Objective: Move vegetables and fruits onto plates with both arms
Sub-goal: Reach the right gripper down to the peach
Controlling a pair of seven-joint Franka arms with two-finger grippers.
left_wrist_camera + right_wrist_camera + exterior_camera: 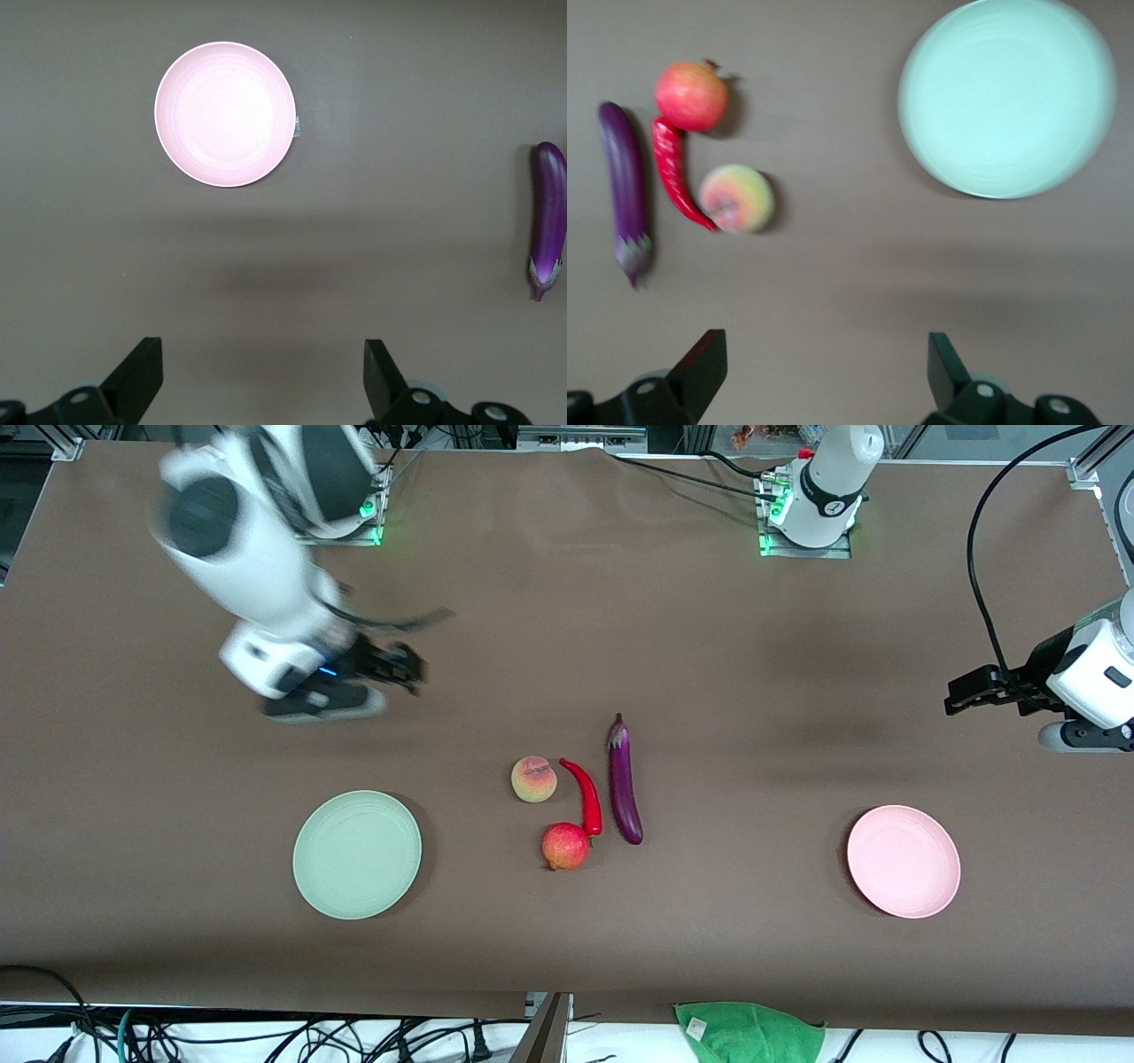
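Lying mid-table were the peach, chili, eggplant and pomegranate, between the empty green plate and pink plate. Both the left gripper and right gripper hung spread wide over bare table.

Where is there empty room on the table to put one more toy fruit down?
Bare brown table lies between the green plate and the peach, and between the eggplant and the pink plate. Both plates are empty too. It is crowded in the middle, where the peach, chili pepper, pomegranate and eggplant sit close together.
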